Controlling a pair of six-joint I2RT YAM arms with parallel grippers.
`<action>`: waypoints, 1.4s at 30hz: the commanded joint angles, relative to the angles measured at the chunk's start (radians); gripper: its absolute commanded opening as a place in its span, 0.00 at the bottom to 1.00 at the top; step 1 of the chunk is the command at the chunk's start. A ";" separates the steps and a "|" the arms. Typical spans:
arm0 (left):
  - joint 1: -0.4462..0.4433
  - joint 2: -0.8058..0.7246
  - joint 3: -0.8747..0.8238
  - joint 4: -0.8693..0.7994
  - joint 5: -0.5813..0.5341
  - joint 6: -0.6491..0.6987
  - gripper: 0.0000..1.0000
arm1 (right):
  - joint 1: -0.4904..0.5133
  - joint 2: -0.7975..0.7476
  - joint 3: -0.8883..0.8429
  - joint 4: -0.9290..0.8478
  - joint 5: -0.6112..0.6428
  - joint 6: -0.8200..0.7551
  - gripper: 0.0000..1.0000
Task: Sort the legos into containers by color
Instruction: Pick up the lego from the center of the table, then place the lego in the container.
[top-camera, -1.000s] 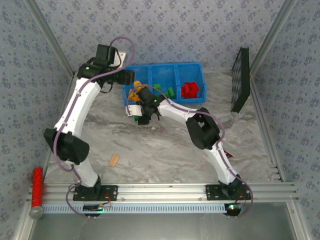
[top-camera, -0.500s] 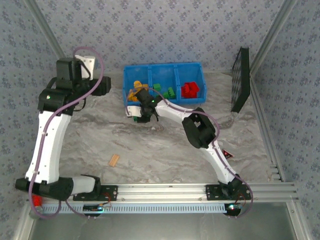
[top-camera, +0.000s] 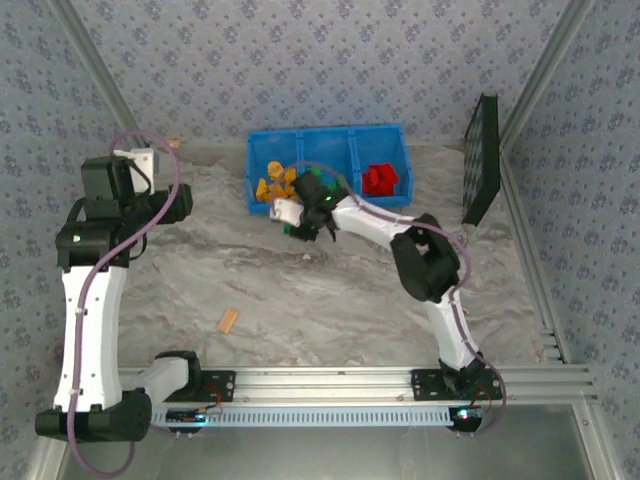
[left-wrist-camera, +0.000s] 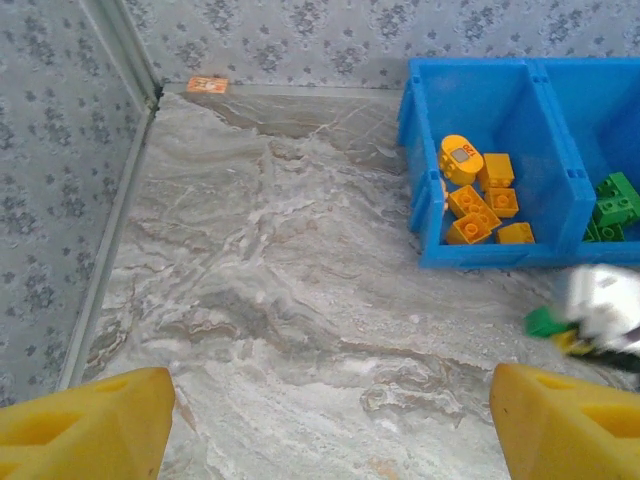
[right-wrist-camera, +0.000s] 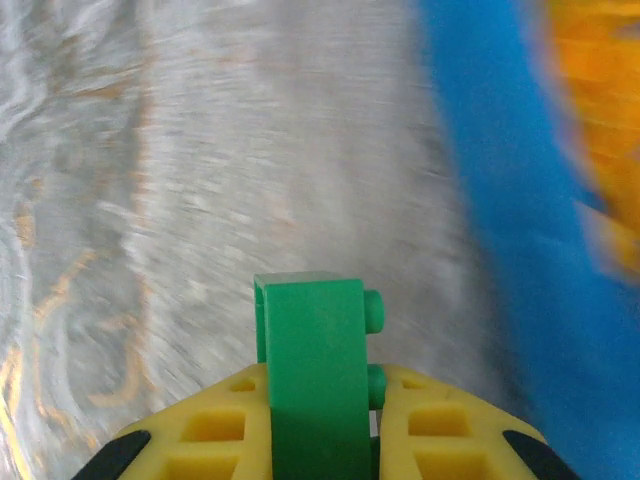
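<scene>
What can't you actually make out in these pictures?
Green legos in the middle compartment of the blue bin: the right arm covers some in the top view, the frame edge cuts them in the left wrist view, so no count.
Orange legos in the right wrist view: smeared by motion blur.
Orange label by the far wall, left wrist view: too small to read.

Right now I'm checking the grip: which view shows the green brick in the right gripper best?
Right wrist: the green brick sits sharp and central, clamped between the yellow fingers. The left wrist view catches a blurred green sliver; from the top it is too small to pick out at the right gripper.
</scene>
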 joint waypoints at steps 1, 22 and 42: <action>0.022 -0.010 -0.020 0.003 0.034 0.021 0.82 | -0.109 -0.153 0.011 0.016 -0.003 0.165 0.11; 0.032 -0.058 -0.178 0.042 0.201 -0.064 0.84 | -0.234 0.330 0.602 -0.051 0.161 0.114 0.15; 0.033 -0.057 -0.358 0.294 0.125 -0.113 0.93 | -0.199 0.156 0.389 0.007 0.164 0.055 0.66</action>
